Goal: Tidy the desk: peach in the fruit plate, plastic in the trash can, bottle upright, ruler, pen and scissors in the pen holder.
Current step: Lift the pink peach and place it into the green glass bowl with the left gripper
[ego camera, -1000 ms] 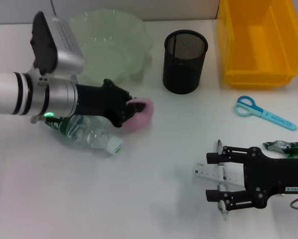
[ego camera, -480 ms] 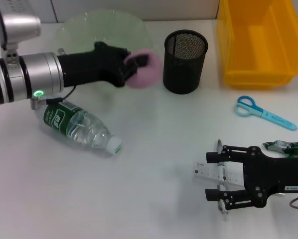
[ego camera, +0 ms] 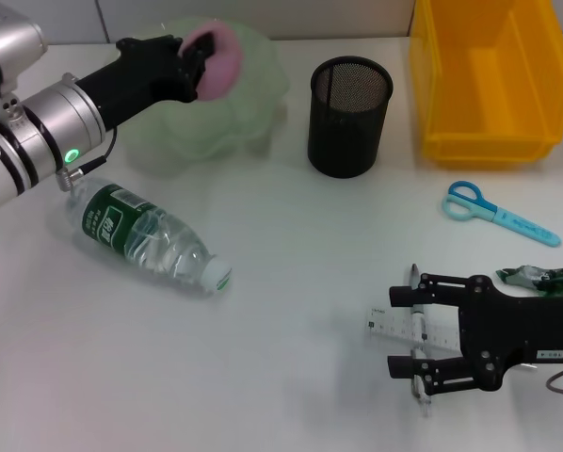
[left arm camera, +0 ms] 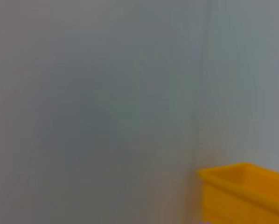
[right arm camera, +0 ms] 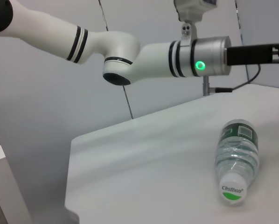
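Note:
My left gripper (ego camera: 195, 58) is shut on the pink peach (ego camera: 217, 60) and holds it above the pale green fruit plate (ego camera: 239, 113) at the back left. The clear bottle (ego camera: 150, 235) lies on its side at the left, also shown in the right wrist view (right arm camera: 235, 161). My right gripper (ego camera: 415, 341) is open at the front right, its fingers on either side of the ruler (ego camera: 409, 329) and the pen (ego camera: 416, 325) that lies across it. The blue scissors (ego camera: 493, 213) and the green plastic wrapper (ego camera: 540, 279) lie at the right. The black mesh pen holder (ego camera: 348, 115) stands at the back centre.
A yellow bin (ego camera: 489, 75) stands at the back right, also partly shown in the left wrist view (left arm camera: 244, 191). The left arm (right arm camera: 144, 51) stretches above the table's left side.
My left gripper has lifted the peach off the table beside the bottle and carried it back and up over the fruit plate. The right gripper has not moved.

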You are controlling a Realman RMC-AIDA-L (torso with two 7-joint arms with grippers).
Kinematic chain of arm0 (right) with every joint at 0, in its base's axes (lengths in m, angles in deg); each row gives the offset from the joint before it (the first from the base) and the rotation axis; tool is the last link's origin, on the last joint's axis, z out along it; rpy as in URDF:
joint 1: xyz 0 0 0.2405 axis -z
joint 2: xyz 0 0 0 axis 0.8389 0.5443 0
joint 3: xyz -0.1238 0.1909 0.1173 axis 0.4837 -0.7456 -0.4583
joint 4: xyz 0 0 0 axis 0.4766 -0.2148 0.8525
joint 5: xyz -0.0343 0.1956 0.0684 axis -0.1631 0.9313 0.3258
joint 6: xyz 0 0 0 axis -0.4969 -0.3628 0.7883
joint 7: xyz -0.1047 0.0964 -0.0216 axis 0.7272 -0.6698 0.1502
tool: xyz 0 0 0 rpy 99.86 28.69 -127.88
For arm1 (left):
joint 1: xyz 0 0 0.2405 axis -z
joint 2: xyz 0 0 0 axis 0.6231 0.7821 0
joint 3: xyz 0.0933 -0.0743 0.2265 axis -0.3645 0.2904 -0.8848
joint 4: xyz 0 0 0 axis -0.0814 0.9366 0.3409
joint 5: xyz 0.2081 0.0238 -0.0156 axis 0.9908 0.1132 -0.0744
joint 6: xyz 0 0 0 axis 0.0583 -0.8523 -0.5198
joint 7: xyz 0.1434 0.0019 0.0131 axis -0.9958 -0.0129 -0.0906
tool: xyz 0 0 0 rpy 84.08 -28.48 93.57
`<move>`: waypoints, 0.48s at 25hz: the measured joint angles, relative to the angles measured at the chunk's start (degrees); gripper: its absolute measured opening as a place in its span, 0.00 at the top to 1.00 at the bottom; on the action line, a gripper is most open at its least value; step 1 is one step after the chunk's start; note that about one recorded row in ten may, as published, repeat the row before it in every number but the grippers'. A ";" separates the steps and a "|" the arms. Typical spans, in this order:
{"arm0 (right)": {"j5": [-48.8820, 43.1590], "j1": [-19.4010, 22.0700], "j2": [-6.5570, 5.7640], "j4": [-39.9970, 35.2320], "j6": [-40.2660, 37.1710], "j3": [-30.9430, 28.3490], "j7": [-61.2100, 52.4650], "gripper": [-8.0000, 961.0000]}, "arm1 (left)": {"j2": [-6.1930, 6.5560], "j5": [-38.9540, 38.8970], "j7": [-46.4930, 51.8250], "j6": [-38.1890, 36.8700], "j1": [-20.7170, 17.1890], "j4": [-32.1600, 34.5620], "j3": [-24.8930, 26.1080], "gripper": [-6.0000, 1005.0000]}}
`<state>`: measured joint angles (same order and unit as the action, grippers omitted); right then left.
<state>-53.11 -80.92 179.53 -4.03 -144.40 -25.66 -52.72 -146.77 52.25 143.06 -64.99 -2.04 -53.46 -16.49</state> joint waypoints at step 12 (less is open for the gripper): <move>0.00 0.03 0.08 0.00 0.06 0.05 0.05 0.13 | -0.18 -5.87 -10.47 11.12 4.71 -7.17 0.31 0.93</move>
<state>-53.11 -80.89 179.61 -4.03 -144.34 -25.62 -52.67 -146.95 46.38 132.59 -53.87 2.67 -60.62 -16.17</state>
